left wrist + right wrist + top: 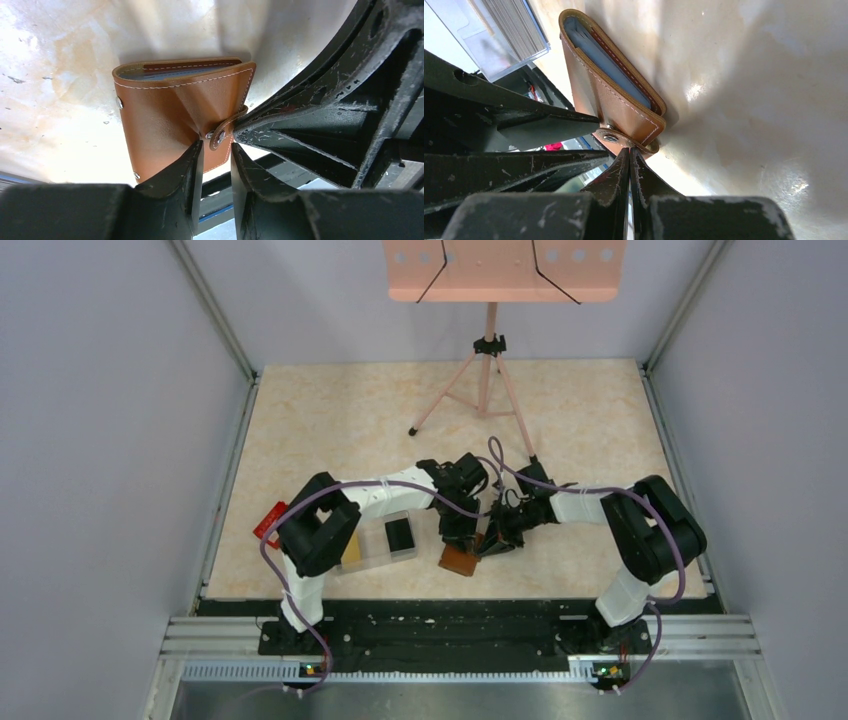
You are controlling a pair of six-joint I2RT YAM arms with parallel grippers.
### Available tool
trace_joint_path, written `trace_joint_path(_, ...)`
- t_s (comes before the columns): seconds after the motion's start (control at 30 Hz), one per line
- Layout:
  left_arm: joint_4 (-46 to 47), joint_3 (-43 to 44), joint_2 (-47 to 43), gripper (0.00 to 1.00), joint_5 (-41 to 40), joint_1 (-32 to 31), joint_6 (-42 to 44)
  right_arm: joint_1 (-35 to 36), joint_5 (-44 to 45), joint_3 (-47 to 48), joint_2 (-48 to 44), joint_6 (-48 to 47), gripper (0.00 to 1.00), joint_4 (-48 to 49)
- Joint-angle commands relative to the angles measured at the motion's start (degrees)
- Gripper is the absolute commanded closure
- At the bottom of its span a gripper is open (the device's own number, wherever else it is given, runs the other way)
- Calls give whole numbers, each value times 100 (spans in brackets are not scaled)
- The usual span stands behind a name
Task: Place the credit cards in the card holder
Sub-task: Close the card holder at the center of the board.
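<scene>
Judging from credit cards (399, 533) lying in the clear tray (374, 562) beside the left gripper (216, 150), loading is not yet done: the card holder (165, 115) sits folded with its snap tab between the left gripper's narrowly parted jaws, with the right gripper (630, 155) pinched, seemingly, on the snap tab (616, 139).

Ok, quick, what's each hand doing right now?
Left hand: partly open around the snap tab of the card holder.
Right hand: closed, tips at that tab; whether it grips cannot be told.
</scene>
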Motion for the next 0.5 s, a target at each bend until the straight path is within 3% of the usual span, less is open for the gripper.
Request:
trace_joint_path(0.0, -26, 29, -250, 71, -45, 53, 53, 81, 269, 86, 80, -43, 100, 49)
trace_joint_path(0.17, 92, 17, -156, 92, 100, 53, 50, 84, 239, 102, 76, -22, 100, 45)
trace_joint_path(0.3, 100, 34, -87, 92, 139, 53, 61, 84, 200, 134, 39, -6, 100, 45)
trace_joint_path(0.47, 121, 10, -41, 81, 170, 53, 59, 82, 162, 169, 12, 26, 100, 45)
